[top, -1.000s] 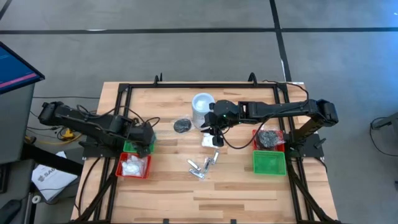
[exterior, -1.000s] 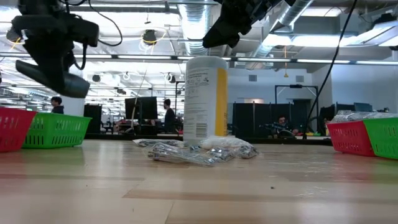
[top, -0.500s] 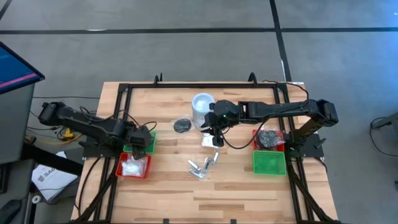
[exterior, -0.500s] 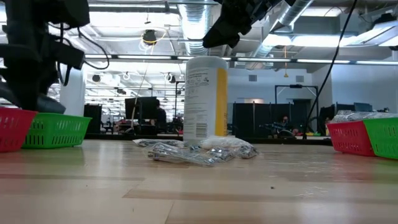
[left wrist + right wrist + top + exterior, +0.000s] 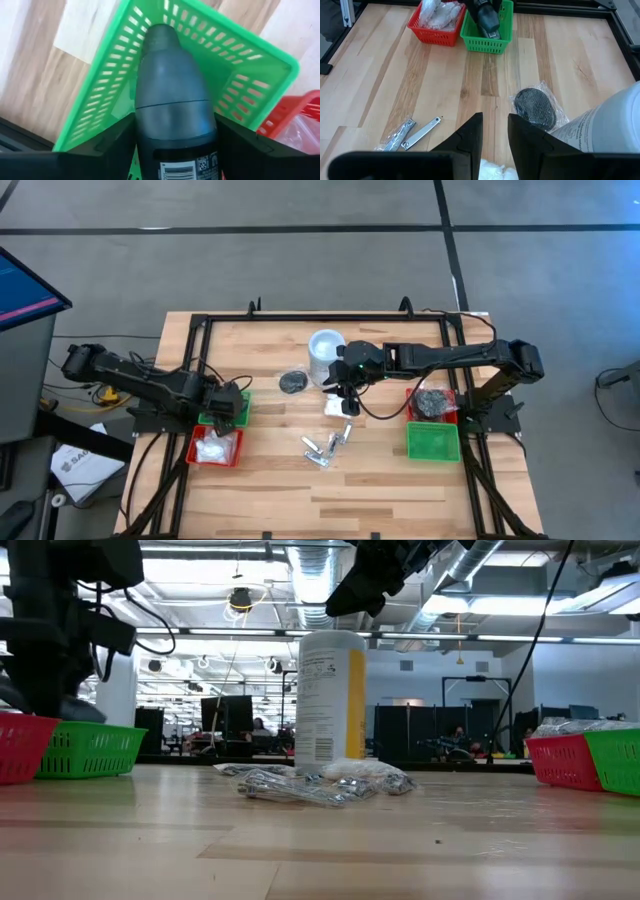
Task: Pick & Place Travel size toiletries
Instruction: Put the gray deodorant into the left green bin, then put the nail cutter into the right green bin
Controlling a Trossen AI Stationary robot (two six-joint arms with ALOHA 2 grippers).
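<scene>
1. Two grippers are seen over the table. The left gripper [image 5: 232,406] is lowered into the green basket [image 5: 250,65] at the table's left side, and the right gripper [image 5: 347,392] hangs just beside the tall white canister [image 5: 326,355] in the middle.
2. In the left wrist view a dark grey bottle [image 5: 172,95] is seen between the left fingers, with its cap end toward the far corner of the basket. The jaws stand wide, one on each side of the bottle; whether they press it or have let go cannot be told.
3. The step in hand is judged to be the release of this bottle. It is best done when the bottle is resting inside the basket walls; then the jaws should be opened fully and the arm lifted straight up, so that the basket is not dragged.
4. The red basket [image 5: 217,448] next to it, holding white packets [image 5: 212,446], should not be pushed.
5. The right jaws are only a little parted and nothing is held in them.
6. Still on the wood are a black round disc in its wrapper [image 5: 535,106], a white packet [image 5: 334,407] and silvery clippers [image 5: 411,134]; these are waiting to be picked.
</scene>
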